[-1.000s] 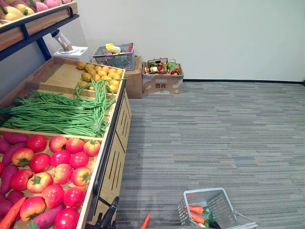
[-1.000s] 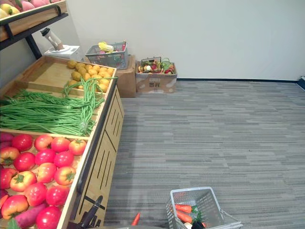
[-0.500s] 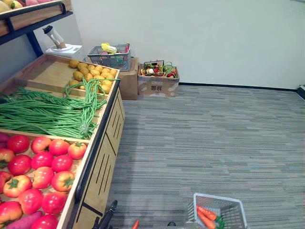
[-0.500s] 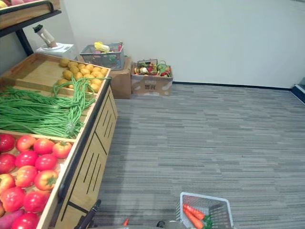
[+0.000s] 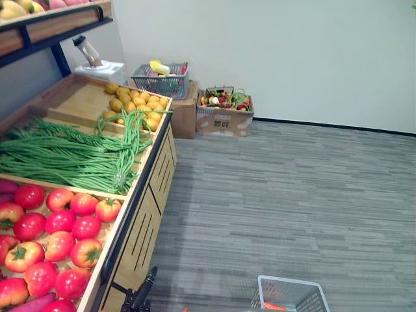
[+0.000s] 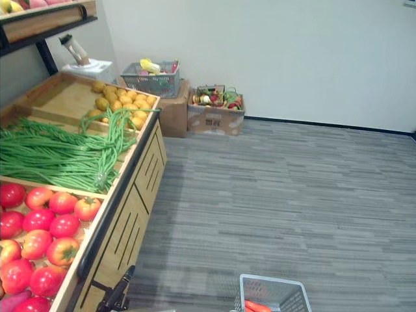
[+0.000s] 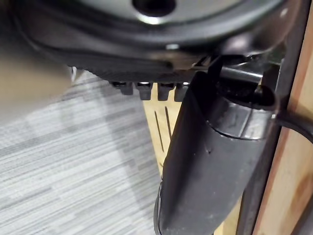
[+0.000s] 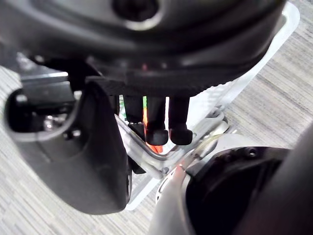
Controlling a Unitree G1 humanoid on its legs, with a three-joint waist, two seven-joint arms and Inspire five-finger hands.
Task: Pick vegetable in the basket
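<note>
A light grey plastic basket (image 5: 289, 284) hangs low at my right, over the grey carpet. An orange carrot (image 6: 255, 305) lies inside it and shows past my fingers as a carrot (image 8: 155, 145) in the right wrist view. My right hand (image 8: 157, 117) is curled round the basket's wire handle (image 8: 146, 159). The left hand (image 7: 210, 166) hangs beside the wooden stand, with its thumb out, short finger ends in a row and nothing in it. A dark part of that left hand (image 5: 144, 290) pokes up by the stand's front corner.
The wooden stand (image 5: 140, 195) runs along my left with red tomatoes (image 5: 58, 224), long green beans (image 5: 71, 153) and yellow round produce (image 5: 136, 104). A cardboard box of produce (image 5: 224, 114) and a grey basket (image 5: 159, 78) stand by the far wall. Carpet stretches to my right.
The whole picture has shifted, so the camera has moved. The basket now sits lower, at the bottom edge. My right hand keeps its hold on the handle.
</note>
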